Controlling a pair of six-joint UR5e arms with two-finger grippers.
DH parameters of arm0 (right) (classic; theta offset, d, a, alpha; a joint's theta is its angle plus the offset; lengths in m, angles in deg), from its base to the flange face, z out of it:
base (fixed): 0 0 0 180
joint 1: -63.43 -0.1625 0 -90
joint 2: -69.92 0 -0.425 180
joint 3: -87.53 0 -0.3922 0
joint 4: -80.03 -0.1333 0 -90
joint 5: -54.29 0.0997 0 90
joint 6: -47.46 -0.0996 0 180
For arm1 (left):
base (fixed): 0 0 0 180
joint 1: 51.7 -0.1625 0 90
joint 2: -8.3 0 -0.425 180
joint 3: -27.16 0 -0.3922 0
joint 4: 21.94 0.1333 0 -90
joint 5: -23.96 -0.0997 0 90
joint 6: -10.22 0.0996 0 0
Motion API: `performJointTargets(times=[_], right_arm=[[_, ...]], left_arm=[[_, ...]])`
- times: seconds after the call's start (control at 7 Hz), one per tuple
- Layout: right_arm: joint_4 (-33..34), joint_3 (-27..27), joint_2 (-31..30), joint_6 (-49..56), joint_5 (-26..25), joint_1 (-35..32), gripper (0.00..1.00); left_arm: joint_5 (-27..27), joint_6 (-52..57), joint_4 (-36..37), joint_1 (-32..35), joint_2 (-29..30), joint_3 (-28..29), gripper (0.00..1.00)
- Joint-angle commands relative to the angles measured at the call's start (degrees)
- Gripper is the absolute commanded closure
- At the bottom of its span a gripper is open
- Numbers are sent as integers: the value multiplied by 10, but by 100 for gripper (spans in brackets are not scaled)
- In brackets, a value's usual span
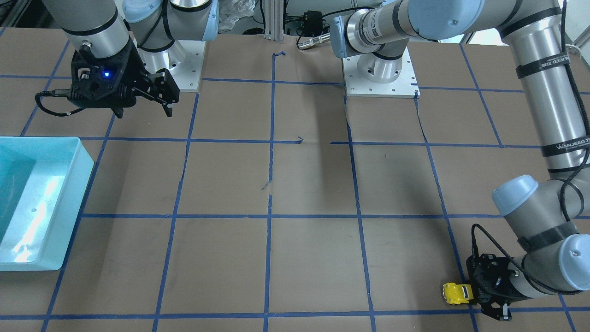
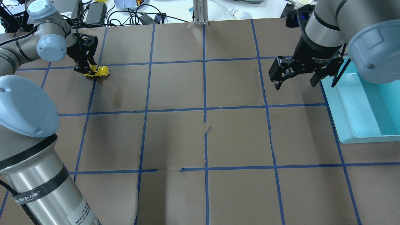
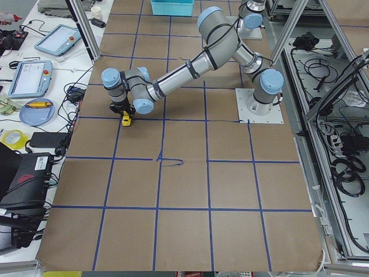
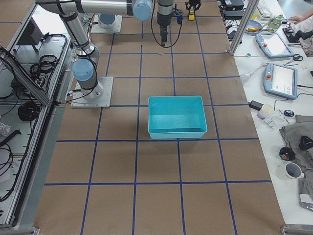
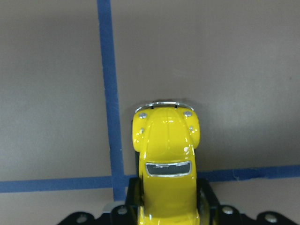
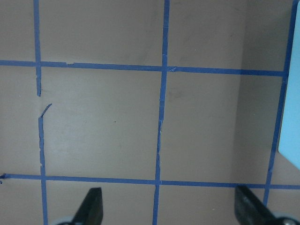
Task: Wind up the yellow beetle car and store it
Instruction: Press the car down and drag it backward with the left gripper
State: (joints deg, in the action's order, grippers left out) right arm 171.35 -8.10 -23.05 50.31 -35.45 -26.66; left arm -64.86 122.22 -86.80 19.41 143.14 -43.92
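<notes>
A blue tape grid (image 2: pixel 204 93) crosses brown paper (image 2: pixel 237 137) under the yellow beetle car (image 2: pixel 97 71).

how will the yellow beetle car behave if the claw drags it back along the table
The yellow beetle car sits upright on the flat table, so it will probably roll rather than tip. Its glossy rounded body looks slippery, so the left claw might slip. Smaller than the claw, it is probably light.

Cannot see the rear of the yellow beetle car (image 5: pixel 166 154), cropped at the left wrist view's bottom edge; too small for detail from the sides. Shows only part of the teal bin (image 1: pixel 76 193) from the front.
</notes>
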Motion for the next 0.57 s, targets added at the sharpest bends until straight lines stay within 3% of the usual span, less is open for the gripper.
performJointTargets(times=[0.0,0.43], right_arm=[[0,0,0,1,-5,0,0],[0,0,0,0,-4,0,0]], left_arm=[[-1,1,0,-3,0,-1,100],[-2,-2,0,-7,0,-5,100]])
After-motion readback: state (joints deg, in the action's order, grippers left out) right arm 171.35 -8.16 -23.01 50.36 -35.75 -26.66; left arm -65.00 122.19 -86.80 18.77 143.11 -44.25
